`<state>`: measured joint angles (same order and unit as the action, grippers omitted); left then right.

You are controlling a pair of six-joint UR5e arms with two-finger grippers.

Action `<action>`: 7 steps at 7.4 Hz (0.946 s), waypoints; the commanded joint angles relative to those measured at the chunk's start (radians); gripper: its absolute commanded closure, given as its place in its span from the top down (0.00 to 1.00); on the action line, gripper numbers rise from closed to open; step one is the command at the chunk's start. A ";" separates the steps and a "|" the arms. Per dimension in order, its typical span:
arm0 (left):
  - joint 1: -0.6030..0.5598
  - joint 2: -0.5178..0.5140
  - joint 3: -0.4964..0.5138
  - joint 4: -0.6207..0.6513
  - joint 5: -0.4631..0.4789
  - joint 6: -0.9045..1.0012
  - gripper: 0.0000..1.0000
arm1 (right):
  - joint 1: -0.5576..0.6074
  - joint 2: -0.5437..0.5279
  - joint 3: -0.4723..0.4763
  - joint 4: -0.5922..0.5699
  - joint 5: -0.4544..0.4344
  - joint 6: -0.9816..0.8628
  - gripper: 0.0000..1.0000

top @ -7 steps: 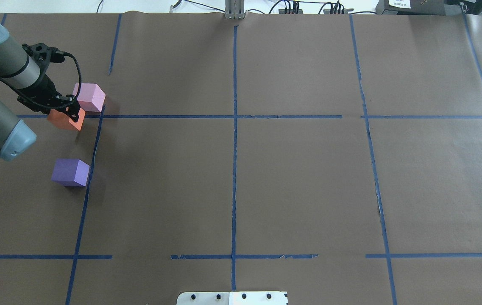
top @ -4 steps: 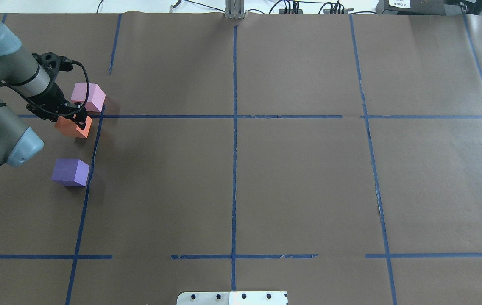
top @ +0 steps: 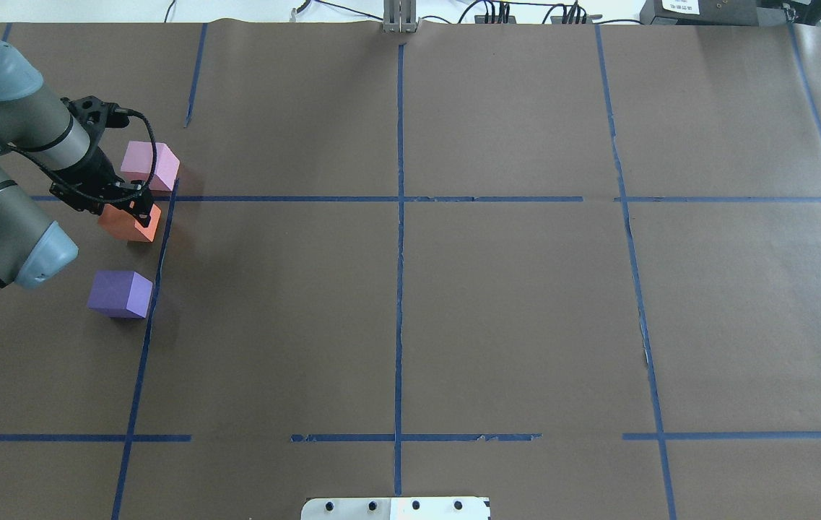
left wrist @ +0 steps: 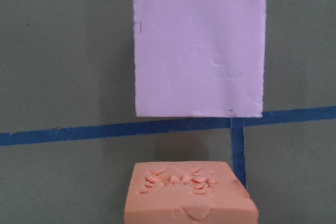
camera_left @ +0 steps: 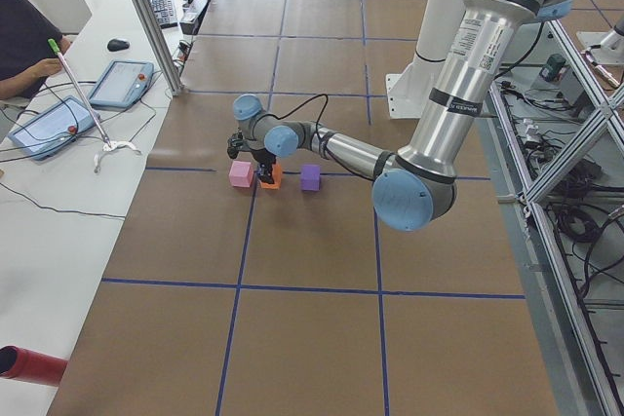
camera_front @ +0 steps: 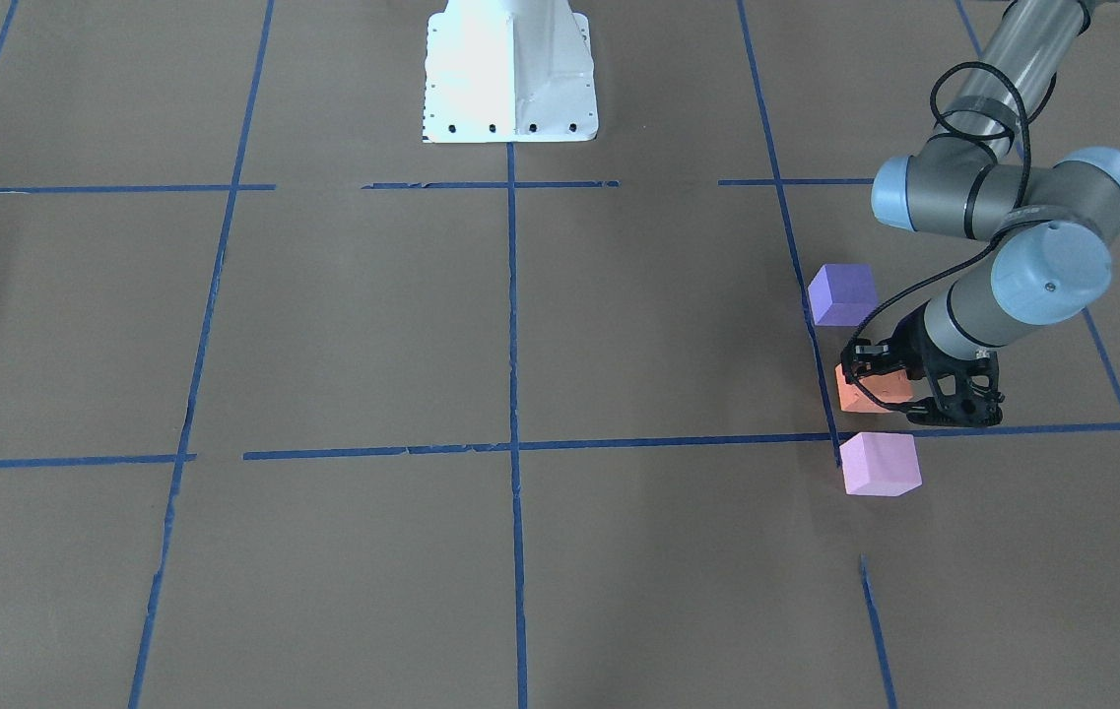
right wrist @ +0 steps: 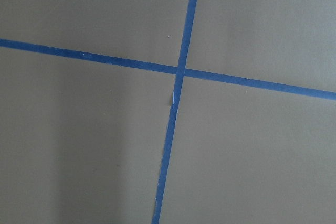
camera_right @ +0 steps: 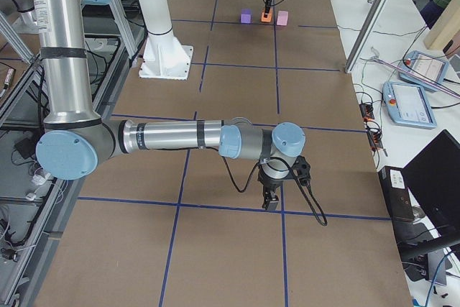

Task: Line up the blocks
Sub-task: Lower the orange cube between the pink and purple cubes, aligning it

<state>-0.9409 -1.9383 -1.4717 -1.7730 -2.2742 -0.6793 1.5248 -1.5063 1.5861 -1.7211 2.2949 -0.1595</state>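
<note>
My left gripper [top: 131,208] is shut on the orange block [top: 125,224] and holds it low over the brown paper, just left of a blue tape line. The pale pink block [top: 151,165] sits just beyond it and the purple block [top: 120,292] sits nearer the robot. In the front view the orange block [camera_front: 863,394] lies between the purple block [camera_front: 842,293] and the pink block [camera_front: 878,463]. The left wrist view shows the pink block [left wrist: 198,53] above the orange block [left wrist: 190,192]. My right gripper [camera_right: 272,203] hangs over a tape crossing far from the blocks; I cannot tell its state.
Blue tape lines [top: 399,217] divide the brown paper into squares. The white robot base plate [camera_front: 508,69] stands at the near edge. A metal post [top: 400,16] and cables lie at the far edge. Operators' tablets [camera_left: 117,83] sit on the side bench.
My left gripper has carried the orange block slightly to the right and toward the robot, still between pink and purple. The other blocks have not moved.
</note>
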 commanded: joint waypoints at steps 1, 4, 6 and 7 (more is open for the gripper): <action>0.004 0.001 0.001 0.003 -0.011 0.000 0.39 | 0.000 0.000 0.000 0.000 0.000 0.000 1.00; 0.005 0.001 0.013 0.009 -0.030 -0.002 0.43 | 0.000 0.000 0.000 0.000 0.000 0.000 1.00; 0.010 0.001 0.024 0.009 -0.047 -0.002 0.44 | 0.000 0.000 0.000 0.000 0.000 0.000 1.00; 0.010 0.001 0.024 0.009 -0.047 -0.002 0.56 | 0.000 0.000 0.000 0.000 0.000 0.000 1.00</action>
<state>-0.9322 -1.9374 -1.4509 -1.7641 -2.3153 -0.6810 1.5248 -1.5064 1.5861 -1.7211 2.2949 -0.1595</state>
